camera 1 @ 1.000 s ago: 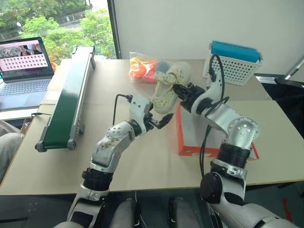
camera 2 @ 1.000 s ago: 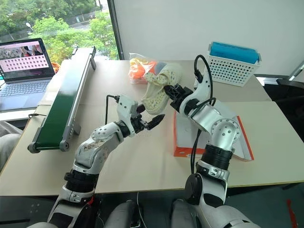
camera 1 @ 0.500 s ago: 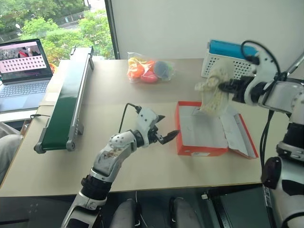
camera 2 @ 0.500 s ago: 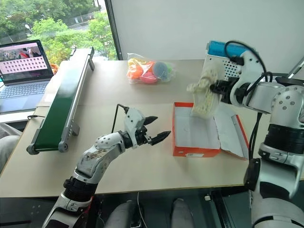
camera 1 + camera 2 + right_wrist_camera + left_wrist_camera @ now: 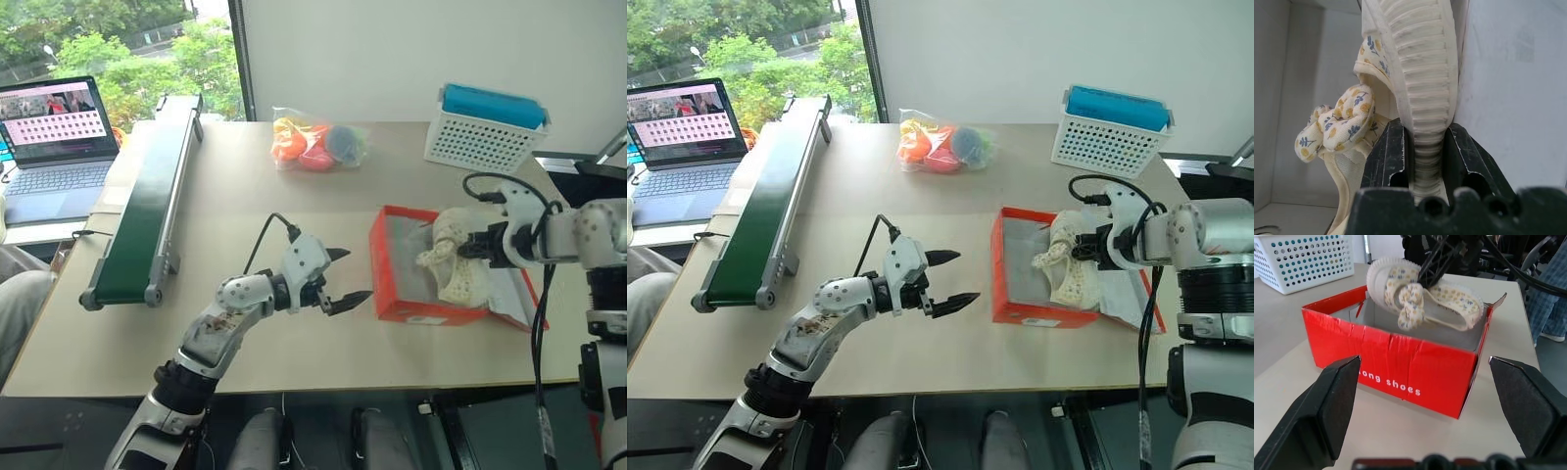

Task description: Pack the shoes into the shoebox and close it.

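Beige tabletop [image 5: 255, 196]: wide and mostly bare between the long green conveyor [image 5: 142, 211] on the left and the box on the right; open room in front of the box's left wall.
Shoebox [image 5: 392, 294]: red card, lid folded out to the right, white inside, standing near the table's right near corner, its near wall close to the table edge.
White basket [image 5: 485, 142]: far right, well apart from the box, a blue thing on top.
Bag of coloured items [image 5: 318, 145]: far middle, clear of the work.
Shoe [image 5: 453, 264]: cream with a small flowered bow, tilted on its side, partly inside the box over the right half; not lying flat as far as I can judge.
Right gripper [image 5: 1425, 147]: fingers clamped on the shoe's ribbed sole edge, above the box's right rim.
Left gripper [image 5: 939, 279]: fingers spread wide, holding nothing, hovering just left of the box.
Step in hand: lowering the shoe into the box.
Next move: settle the shoe flat against the box floor, then release; keep the sole off the right rim and lid hinge.
Second shoe: cannot tell where it is.
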Robot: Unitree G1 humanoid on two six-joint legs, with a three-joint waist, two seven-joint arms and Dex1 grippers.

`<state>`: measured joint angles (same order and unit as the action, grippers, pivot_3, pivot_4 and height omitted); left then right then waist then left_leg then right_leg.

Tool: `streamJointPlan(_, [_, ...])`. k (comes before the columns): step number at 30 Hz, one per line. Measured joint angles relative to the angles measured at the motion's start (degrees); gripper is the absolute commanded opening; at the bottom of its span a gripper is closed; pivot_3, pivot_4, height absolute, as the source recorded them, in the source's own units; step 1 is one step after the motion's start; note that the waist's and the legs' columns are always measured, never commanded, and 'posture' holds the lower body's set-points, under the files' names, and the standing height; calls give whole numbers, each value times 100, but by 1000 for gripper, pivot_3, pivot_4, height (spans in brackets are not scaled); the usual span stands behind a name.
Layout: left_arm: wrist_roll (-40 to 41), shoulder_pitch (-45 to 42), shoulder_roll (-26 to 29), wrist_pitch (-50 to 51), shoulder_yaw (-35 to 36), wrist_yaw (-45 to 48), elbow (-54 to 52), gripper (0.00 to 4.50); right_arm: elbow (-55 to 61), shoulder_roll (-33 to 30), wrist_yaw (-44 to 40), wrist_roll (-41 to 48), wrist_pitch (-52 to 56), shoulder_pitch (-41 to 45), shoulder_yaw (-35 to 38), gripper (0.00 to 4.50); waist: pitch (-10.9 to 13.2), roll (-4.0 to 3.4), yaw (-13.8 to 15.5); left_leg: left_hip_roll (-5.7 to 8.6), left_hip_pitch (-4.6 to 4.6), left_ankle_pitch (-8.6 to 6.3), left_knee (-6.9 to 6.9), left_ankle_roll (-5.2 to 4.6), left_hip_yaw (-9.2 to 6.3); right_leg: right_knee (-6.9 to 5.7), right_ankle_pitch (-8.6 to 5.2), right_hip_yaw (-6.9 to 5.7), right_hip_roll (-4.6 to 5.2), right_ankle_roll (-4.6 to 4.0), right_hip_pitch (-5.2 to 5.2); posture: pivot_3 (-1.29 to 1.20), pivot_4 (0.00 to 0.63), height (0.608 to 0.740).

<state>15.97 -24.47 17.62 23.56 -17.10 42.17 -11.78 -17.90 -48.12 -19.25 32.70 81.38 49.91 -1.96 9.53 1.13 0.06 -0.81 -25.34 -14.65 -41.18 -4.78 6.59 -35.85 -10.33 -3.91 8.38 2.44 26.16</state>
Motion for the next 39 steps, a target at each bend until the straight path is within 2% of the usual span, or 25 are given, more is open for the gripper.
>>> streamJointPlan(9, [-4,-1,-5,33,26,-46,-77,4489,-297,396,-249,-550,-492,-284,-28,736,0,0,31,1,-3,20,-3,33,0,2,0,-1,0,2,-1,0,150,705])
streamJointPlan(11, [-3,-10,-5,34,41,-48,-127,4500,-403,437,-304,-669,-565,-325,-27,1569,0,0,44,2,-4,19,-7,33,0,2,0,-1,0,2,-2,0,150,705])
streamJointPlan(13, [-3,-13,1,39,53,-55,-127,4500,-428,490,-329,-730,-601,-337,14,2070,0,0,43,1,-2,20,-8,33,0,-1,0,-1,0,2,-2,0,150,705])
streamJointPlan(19, [-3,-14,2,53,54,-93,-191,4500,-332,600,-391,-861,-615,-319,53,4127,0,0,42,0,-2,19,-12,31,-1,-3,0,-1,0,2,-4,0,150,705])
streamJointPlan(26, [-21,-32,25,48,199,-205,-192,4500,333,839,-368,-946,-524,156,52,4127,-1,-1,25,-1,-2,20,-10,33,-2,-7,0,-2,-1,2,-1,0,150,705])
streamJointPlan(32, [-283,-195,46,-16,772,-782,296,4500,860,870,-310,-1059,-631,232,54,4127,-1,-1,47,1,-5,19,-12,32,-3,-3,0,-4,0,3,-3,0,150,705])
streamJointPlan(33, [-447,-323,-141,-70,1113,-1394,637,4500,1277,881,-437,-1094,-972,75,56,4127,0,0,56,2,-6,19,-12,32,-4,-2,1,-5,1,5,-1,0,150,705])
streamJointPlan(36, [-738,-643,-226,-45,1836,-2564,1294,4500,2472,1039,-1052,-669,-1593,-236,103,4127,0,1,-4,-2,-2,22,-3,37,-9,-4,2,-7,-3,6,0,0,150,705])
streamJointPlan(39, [-879,-771,-230,59,2591,-3554,1711,4500,4051,1334,-1954,373,-2034,-1019,451,4127,-1,4,-12,-3,-1,25,6,41,-15,-3,1,-16,-3,6,-5,0,150,705])
